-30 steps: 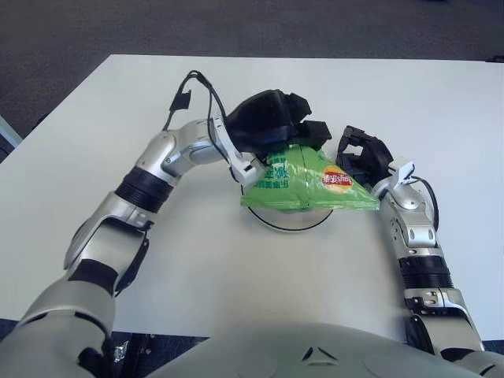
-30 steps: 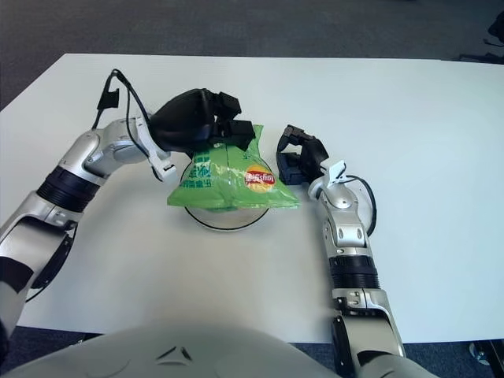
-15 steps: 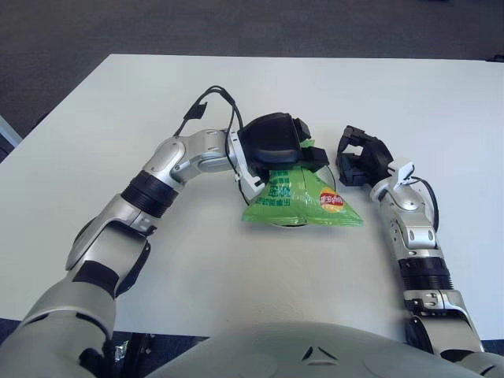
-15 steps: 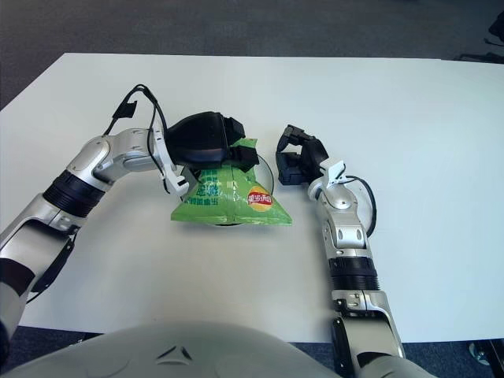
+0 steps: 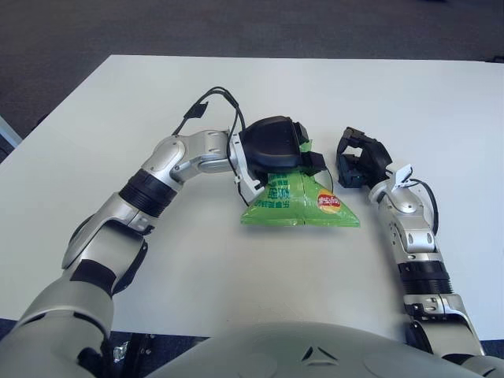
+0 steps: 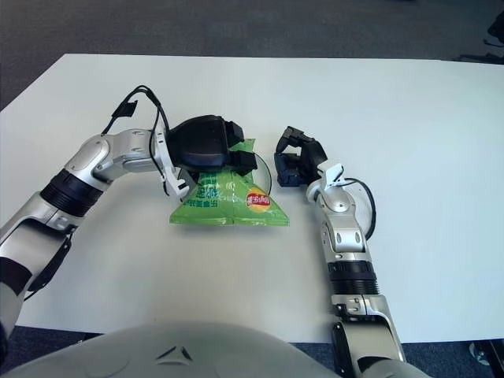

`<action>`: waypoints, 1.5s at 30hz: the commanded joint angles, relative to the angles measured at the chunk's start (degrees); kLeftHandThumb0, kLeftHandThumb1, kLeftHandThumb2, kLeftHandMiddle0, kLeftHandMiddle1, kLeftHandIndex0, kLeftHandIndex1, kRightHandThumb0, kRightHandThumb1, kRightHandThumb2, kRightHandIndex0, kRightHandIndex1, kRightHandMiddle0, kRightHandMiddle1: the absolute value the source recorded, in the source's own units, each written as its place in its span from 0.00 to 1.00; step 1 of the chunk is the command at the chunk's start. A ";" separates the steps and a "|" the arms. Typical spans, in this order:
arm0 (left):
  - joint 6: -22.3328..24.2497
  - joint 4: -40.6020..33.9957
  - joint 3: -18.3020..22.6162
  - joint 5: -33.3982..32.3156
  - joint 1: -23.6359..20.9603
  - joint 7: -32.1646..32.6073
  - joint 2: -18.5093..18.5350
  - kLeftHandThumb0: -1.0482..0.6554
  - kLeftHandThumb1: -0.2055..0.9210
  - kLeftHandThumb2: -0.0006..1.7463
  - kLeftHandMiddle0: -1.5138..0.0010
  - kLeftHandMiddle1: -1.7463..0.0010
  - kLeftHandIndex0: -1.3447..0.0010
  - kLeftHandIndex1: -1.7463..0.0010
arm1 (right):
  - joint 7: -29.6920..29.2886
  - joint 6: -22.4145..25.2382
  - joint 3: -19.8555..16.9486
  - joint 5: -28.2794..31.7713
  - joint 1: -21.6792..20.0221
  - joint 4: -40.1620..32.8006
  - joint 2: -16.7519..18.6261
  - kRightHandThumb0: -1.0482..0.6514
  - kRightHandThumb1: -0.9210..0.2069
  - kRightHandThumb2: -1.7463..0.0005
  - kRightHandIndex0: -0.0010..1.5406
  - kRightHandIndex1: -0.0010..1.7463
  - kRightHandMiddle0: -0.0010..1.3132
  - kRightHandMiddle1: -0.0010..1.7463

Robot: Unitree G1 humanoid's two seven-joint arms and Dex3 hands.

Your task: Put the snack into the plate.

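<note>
A green snack bag with a red and yellow logo is held tilted over the plate, hiding nearly all of it; only a dark rim arc shows at the bag's right. My left hand sits on the bag's far edge, its black fingers curled onto the bag's top. My right hand shows just right of the plate, fingers curled with nothing in them, apart from the bag.
The white table spreads around the plate, with its front edge close to my body. Dark carpet lies beyond the far edge. A black cable loops off my left wrist.
My left hand has lowered the snack bag from a tilted hold above the plate, but still holds it tilted. The right hand has edged slightly left.
</note>
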 commanded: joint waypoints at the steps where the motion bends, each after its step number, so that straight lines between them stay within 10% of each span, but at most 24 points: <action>1: 0.67 1.43 -2.08 3.24 2.29 -1.78 1.04 0.42 0.47 0.75 0.16 0.00 0.35 0.00 | 0.59 4.85 1.20 -1.33 3.71 2.94 -0.01 0.33 0.55 0.24 0.81 1.00 0.48 1.00; 10: -2.81 4.68 -2.86 -4.67 -0.11 -7.05 1.73 0.36 0.59 0.65 0.30 0.00 0.62 0.00 | 1.04 5.01 1.11 -1.09 3.23 3.73 -0.26 0.33 0.56 0.23 0.82 1.00 0.49 1.00; 14: -4.82 6.79 -3.41 -10.99 -2.08 -12.65 2.42 0.24 0.63 0.47 0.56 0.00 0.92 0.14 | 0.97 4.69 1.16 -1.32 3.24 3.88 -0.29 0.32 0.57 0.22 0.81 1.00 0.49 1.00; 17: -5.21 7.67 -3.60 -15.23 -3.31 -17.45 3.00 0.23 0.61 0.45 0.88 0.16 0.98 0.34 | 0.75 4.54 1.25 -1.54 3.29 3.79 -0.19 0.32 0.57 0.22 0.80 1.00 0.49 1.00; 20: -4.21 7.84 -3.89 -19.22 -4.69 -23.54 3.99 0.20 0.62 0.43 0.95 0.40 0.99 0.52 | 0.48 4.82 1.33 -1.67 3.54 3.14 -0.12 0.32 0.57 0.22 0.79 1.00 0.49 1.00; 27: -3.46 7.85 -3.67 -23.54 -6.28 -31.23 4.34 0.11 0.74 0.34 1.00 0.90 1.00 0.92 | 0.61 6.91 1.44 -1.22 3.82 1.85 -0.28 0.33 0.56 0.23 0.76 1.00 0.48 1.00; 45: -4.07 9.57 0.90 -28.55 -6.47 -33.24 4.08 0.08 0.68 0.27 1.00 1.00 1.00 1.00 | 0.67 6.05 1.47 -1.49 2.48 4.95 -0.31 0.34 0.52 0.26 0.79 1.00 0.46 1.00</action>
